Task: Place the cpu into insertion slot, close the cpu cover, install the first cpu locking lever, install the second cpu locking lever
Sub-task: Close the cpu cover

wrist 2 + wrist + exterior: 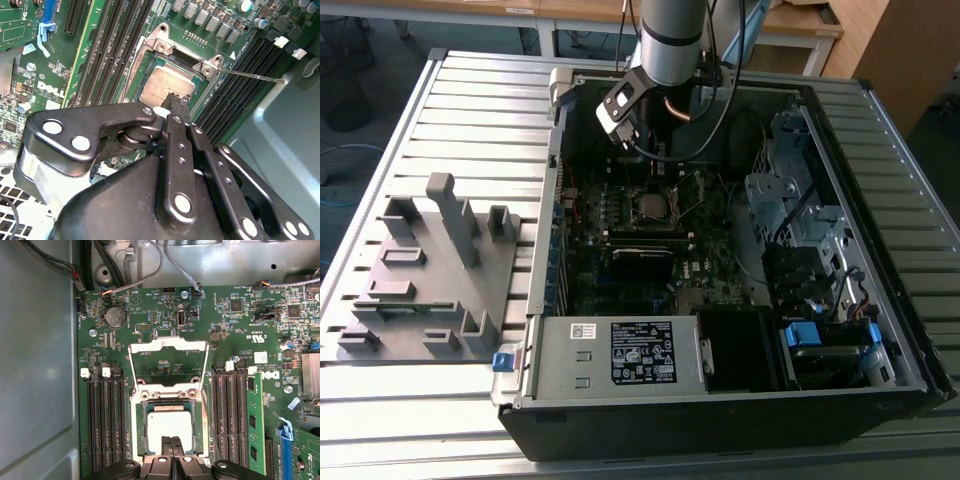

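As the cpu (170,422) lies flat in the insertion slot (144,420) of an opened computer case (720,430), the arm's tool (172,440) hangs over one edge of the chip. Its two black fingers are pressed together with nothing between them. Whether the tips touch the metal cannot be told. The cpu cover (167,345) is laid back open beyond the slot, and a thin wire locking lever (250,75) stands free beside it, so only its own seat holds the chip.

The likeliest danger is a nudge. A sideways drag of the joined tips could skew the chip on the pin grid. A cover brought down on a skewed chip would probably bend pins, and a hard downward push might do the same.

At the exterior view's left, a grey moulded fixture (430,270) of blocks and posts sits on the ribbed metal desk (470,110). Next comes the case, with a matt silver power supply (570,365) at its front and the green motherboard (240,325) on its floor. At the exterior view's right are drive bays (790,200) of stamped grey steel.

The chip's top is dull silver-grey and square. The cover is a thin, bright frame with a square cut-out. Long black memory slots (105,425) flank the socket.
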Motion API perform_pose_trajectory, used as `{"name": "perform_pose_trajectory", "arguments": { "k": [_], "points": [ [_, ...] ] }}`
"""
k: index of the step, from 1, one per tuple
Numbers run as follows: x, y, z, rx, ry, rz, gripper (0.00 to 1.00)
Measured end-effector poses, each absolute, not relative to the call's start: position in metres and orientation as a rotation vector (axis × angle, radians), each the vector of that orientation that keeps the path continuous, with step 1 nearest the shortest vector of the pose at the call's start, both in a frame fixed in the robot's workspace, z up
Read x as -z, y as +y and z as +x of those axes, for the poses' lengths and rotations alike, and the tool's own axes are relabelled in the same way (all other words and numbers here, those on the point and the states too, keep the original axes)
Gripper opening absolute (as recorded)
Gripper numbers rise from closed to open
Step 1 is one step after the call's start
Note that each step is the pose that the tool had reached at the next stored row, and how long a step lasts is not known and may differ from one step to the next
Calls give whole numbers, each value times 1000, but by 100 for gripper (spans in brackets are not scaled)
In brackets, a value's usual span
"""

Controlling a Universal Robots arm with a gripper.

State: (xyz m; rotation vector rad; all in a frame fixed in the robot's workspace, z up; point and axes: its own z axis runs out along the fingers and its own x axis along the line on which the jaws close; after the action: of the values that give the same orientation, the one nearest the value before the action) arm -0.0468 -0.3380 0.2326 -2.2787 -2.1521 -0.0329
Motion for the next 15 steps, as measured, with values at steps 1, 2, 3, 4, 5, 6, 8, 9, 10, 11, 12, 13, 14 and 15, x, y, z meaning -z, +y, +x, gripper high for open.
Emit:
{"name": "perform_pose_trajectory", "arguments": {
  "k": [1,2,3,4,5,6,8,9,10,11,12,13,14,15],
  "points": [
    [-233,-338,-47,33,-2152,-2279,10],
    [-233,-338,-47,33,-2152,-2279,10],
    [-233,-338,-46,33,-2152,-2278,10],
    [-233,-338,-46,32,-2152,-2279,10],
    [-233,-338,-45,32,-2152,-2279,10],
    [-233,-338,-45,33,-2152,-2279,10],
    [-233,-338,-45,33,-2152,-2279,10],
    [-233,-338,-45,33,-2152,-2279,10],
    [-233,-338,-45,33,-2152,-2279,10],
    [-233,-338,-45,33,-2152,-2279,10],
    [-233,-338,-45,32,-2152,-2279,10],
    [-234,-338,-45,33,-2152,-2279,10],
    [-234,-338,-45,33,-2152,-2279,10],
    [-234,-338,-45,33,-2152,-2279,10]
  ]
}}
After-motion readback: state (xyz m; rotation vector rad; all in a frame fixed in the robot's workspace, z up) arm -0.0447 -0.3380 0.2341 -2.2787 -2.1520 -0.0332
